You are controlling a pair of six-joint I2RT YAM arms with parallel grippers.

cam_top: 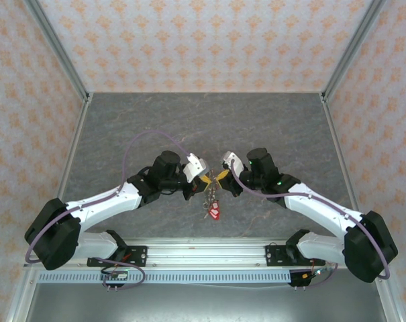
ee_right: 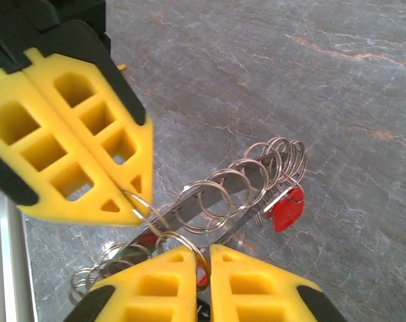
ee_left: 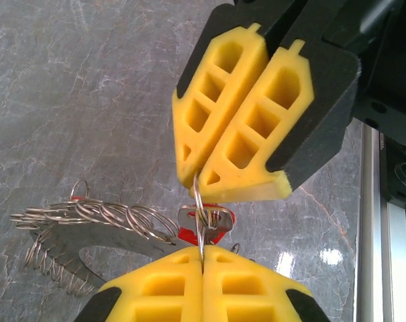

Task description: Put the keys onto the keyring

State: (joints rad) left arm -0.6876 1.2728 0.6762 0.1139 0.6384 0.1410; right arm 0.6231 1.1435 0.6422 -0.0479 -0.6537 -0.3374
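There were two yellow grippers, the left gripper (ee_left: 203, 258) and the right gripper (ee_right: 204, 251). There was one keyring (ee_left: 132, 240), one clear red key (ee_right: 286, 209), and many wire loops (ee_left: 88, 213), too tangled to count.

Mid-table is tight: left claw (ee_left: 203, 258) & right claw (ee_right: 204, 253) meet tip to tip, each pinched on its own small split ring (ee_left: 198, 213) — no gap to pass btwn them. Just beside the tips dangles the keyring (ee_left: 88, 235) w/ its bunch of wire loops and the keys (cam_top: 213, 212), blocking the near-side approach. Both forearms angle in from the rail (cam_top: 203, 253), fencing that side. Far half of the table (cam_top: 203, 121) lies bare — free room up to the walls (cam_top: 203, 40) at back, L & R.
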